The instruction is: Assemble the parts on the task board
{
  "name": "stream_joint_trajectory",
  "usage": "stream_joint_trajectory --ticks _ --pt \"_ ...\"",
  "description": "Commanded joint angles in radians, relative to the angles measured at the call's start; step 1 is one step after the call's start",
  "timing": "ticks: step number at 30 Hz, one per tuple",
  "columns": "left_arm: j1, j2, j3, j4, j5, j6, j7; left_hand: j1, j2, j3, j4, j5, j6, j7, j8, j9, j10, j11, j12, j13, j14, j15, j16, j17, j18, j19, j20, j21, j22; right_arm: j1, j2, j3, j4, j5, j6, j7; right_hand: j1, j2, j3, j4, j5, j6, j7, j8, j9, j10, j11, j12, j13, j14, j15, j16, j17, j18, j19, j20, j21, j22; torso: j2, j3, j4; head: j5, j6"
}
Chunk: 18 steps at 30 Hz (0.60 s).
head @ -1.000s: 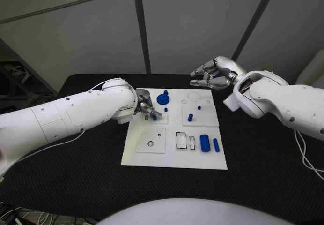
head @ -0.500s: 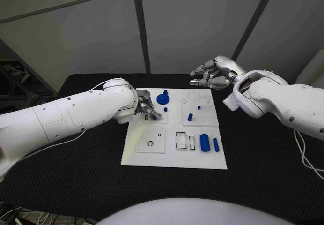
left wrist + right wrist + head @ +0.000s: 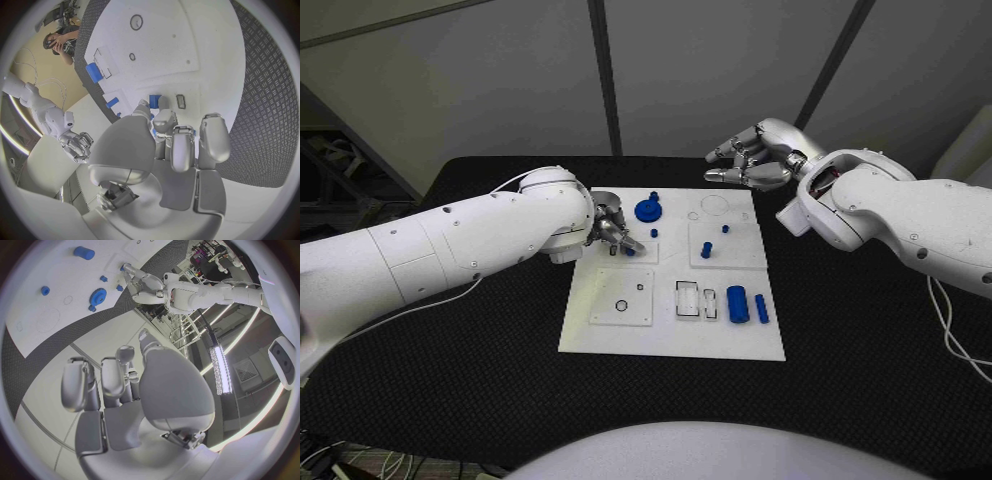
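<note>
Black table (image 3: 473, 400) w/ white task board (image 3: 672, 335) at centre. Left hand (image 3: 612, 236) over board's far-left area, fingertips (image 3: 156, 102) pinching small blue peg (image 3: 630, 251) above board surface. Right hand (image 3: 753, 160) hovers beyond board's far edge, fingers curled, holding nothing. Blue gear (image 3: 648, 210) near left hand.

A robotics laboratory: a black textured table (image 3: 473, 400) stands before grey partition panels (image 3: 704, 70), with long ceiling strip lights (image 3: 220, 371) overhead.
</note>
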Motion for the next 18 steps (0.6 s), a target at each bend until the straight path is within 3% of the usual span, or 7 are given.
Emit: stream_joint_trajectory --ticks 1,4,6,9,10,13,18 --pt "0.001 0.000 0.000 0.003 0.000 0.006 -0.005 0.025 0.011 0.002 -0.017 0.001 0.012 -0.002 0.004 -0.003 0.056 0.000 -0.001 0.048 0.077 0.004 0.000 0.152 0.009 -0.001 0.003 -0.005 0.002 0.002 0.001 0.001 0.001 -0.001 0.002 0.007 -0.010 -0.002 0.001 0.006 0.004 0.006 0.001 -0.007 -0.001 0.004 -0.003 0.001 0.000 0.014 0.002 -0.002 0.001 0.003 0.004 0.001 -0.002 0.039 0.000 -0.0003 -0.0008 0.001 -0.001" --pt "0.001 -0.001 0.000 0.003 0.000 0.000 -0.003 0.071 0.031 0.015 -0.051 0.021 0.010 -0.006 0.003 -0.006 0.055 -0.004 -0.003 0.047 0.077 0.001 0.000 0.152 0.009 -0.001 0.000 -0.005 0.003 0.002 0.001 0.001 0.001 -0.001 0.001 0.007 -0.010 -0.002 0.001 0.006 0.004 0.006 0.001 -0.007 -0.001 0.004 -0.003 0.001 0.000 0.014 0.002 -0.002 0.001 0.003 0.004 0.001 -0.002 0.039 0.000 0.0002 -0.0011 0.001 -0.001" --pt "0.001 -0.001 0.000 0.004 0.000 -0.005 0.000 0.111 0.045 0.033 -0.080 0.135 0.000 -0.007 0.000 -0.014 0.053 -0.005 -0.008 0.045 0.077 -0.001 0.000 0.152 0.009 -0.001 -0.003 -0.006 0.004 0.002 0.000 0.001 0.001 -0.001 0.001 0.007 -0.010 -0.002 0.001 0.006 0.004 0.006 0.001 -0.007 -0.001 0.004 -0.003 0.001 0.000 0.014 0.002 -0.002 0.001 0.003 0.004 0.001 -0.002 0.039 0.000 0.0003 -0.0009 0.001 0.000" --pt "0.001 -0.001 0.000 0.004 0.001 -0.011 0.003 0.146 0.056 0.055 -0.110 0.203 -0.010 -0.008 -0.001 -0.024 0.052 -0.006 -0.015 0.041 0.077 -0.001 0.000 0.152 0.008 0.000 -0.003 -0.006 0.006 0.002 0.000 0.001 0.001 -0.001 0.001 0.007 -0.010 -0.002 0.001 0.006 0.004 0.006 0.001 -0.007 -0.001 0.004 -0.003 0.001 0.000 0.014 0.002 -0.002 0.001 0.003 0.004 0.001 -0.002 0.039 0.000 0.0003 -0.0008 0.001 0.000" --pt "0.001 -0.001 0.000 0.004 0.002 -0.014 0.004 0.155 0.059 0.064 -0.119 0.214 -0.014 -0.006 0.000 -0.027 0.052 -0.005 -0.018 0.039 0.077 0.000 0.000 0.152 0.008 0.000 -0.003 -0.007 0.006 0.002 0.000 0.001 0.002 -0.001 0.002 0.007 -0.010 -0.001 0.001 0.007 0.005 0.006 0.000 -0.006 -0.001 0.005 -0.003 0.004 0.001 0.015 0.002 -0.002 0.002 0.003 0.004 0.001 -0.002 0.039 0.000 0.0003 -0.0008 0.001 0.000" --pt "0.001 -0.002 0.000 0.005 0.012 -0.020 0.007 0.176 0.070 0.111 -0.146 0.175 -0.023 0.000 0.001 -0.035 0.051 -0.002 -0.025 0.033 0.077 0.003 0.000 0.151 0.008 0.000 -0.001 -0.008 0.007 0.002 -0.001 0.001 0.002 -0.001 0.002 0.006 -0.010 -0.001 0.001 0.007 0.005 0.006 0.000 -0.006 -0.001 0.005 -0.003 0.004 0.001 0.015 0.002 -0.002 0.002 0.003 0.004 0.001 -0.002 0.039 -0.001 0.0002 -0.0005 0.001 -0.001" --pt "0.001 -0.007 0.000 0.015 0.024 -0.033 0.014 0.157 0.057 0.200 -0.177 0.255 -0.024 0.008 0.006 -0.032 0.052 0.003 -0.030 0.028 0.077 0.009 0.000 0.151 0.008 0.000 0.005 -0.009 0.010 0.002 -0.002 0.001 0.003 -0.001 0.002 0.006 -0.010 -0.001 0.001 0.007 0.005 0.006 0.000 -0.006 -0.001 0.005 -0.003 0.004 0.001 0.015 0.002 -0.002 0.002 0.003 0.004 0.001 -0.002 0.039 0.000 0.0002 -0.0005 0.002 -0.001"
